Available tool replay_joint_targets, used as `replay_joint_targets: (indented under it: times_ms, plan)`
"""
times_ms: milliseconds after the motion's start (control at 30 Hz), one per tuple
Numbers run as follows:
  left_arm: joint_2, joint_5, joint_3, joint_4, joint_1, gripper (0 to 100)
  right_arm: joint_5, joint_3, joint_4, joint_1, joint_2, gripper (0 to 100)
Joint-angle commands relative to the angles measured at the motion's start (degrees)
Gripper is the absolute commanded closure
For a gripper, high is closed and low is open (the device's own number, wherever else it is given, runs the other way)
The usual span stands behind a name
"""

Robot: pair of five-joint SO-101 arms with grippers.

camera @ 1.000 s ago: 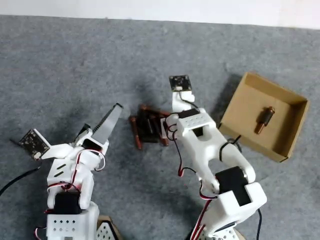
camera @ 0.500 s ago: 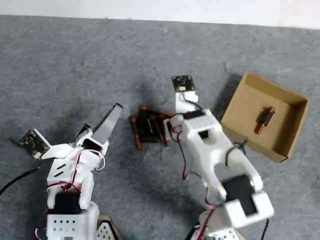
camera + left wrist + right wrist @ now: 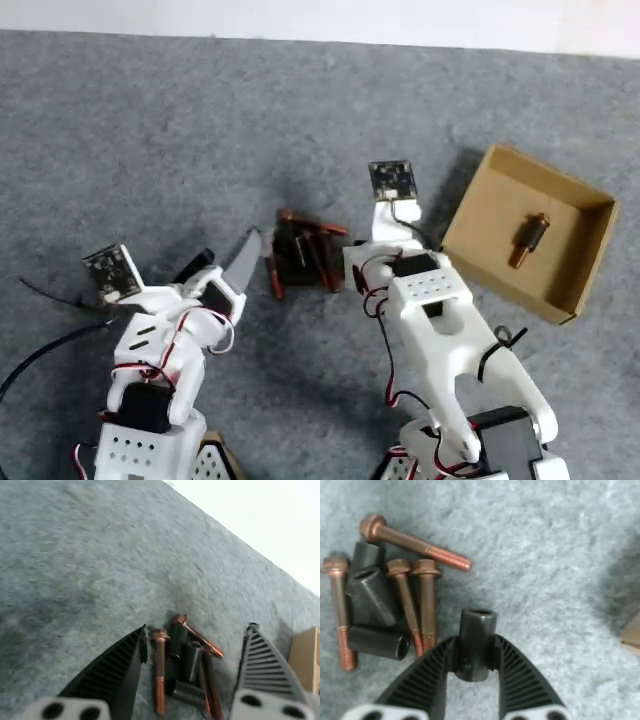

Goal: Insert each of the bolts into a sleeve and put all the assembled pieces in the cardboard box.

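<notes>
Sleeve (image 3: 477,630) gripped in right tool (image 3: 474,647), just beside loose bolts (image 3: 415,544) and spare sleeves (image 3: 370,597) on surface (image 3: 545,540). Left tool (image 3: 197,630) part open near that pile. Cardboard box (image 3: 488,228), well apart, contains one assembled piece (image 3: 528,238).

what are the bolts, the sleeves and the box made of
Bolts: metal, apparently copper-plated, judging by the reddish-brown sheen and cut threads. Sleeves: dark matte tubes, probably blackened steel, possibly plastic; the look leaves it open. Box: plain brown cardboard, with raw, unprinted walls.
</notes>
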Motion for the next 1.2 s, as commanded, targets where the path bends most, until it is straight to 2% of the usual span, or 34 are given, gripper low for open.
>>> replay_joint_targets:
  times_ms: [0,200,1167]
  plan:
    - [-0.1,-0.9,1.1,-0.8,2.2,72,0.6,0.0,-2.4,0.9,-2.6,99.5]
    - [-0.1,-1.8,1.1,-1.1,6.1,72,1.0,0.0,-2.5,0.9,-2.6,99.5]
    - [0.0,-4.1,0.9,-1.1,7.8,72,2.5,0.0,-2.6,0.7,-2.6,99.5]
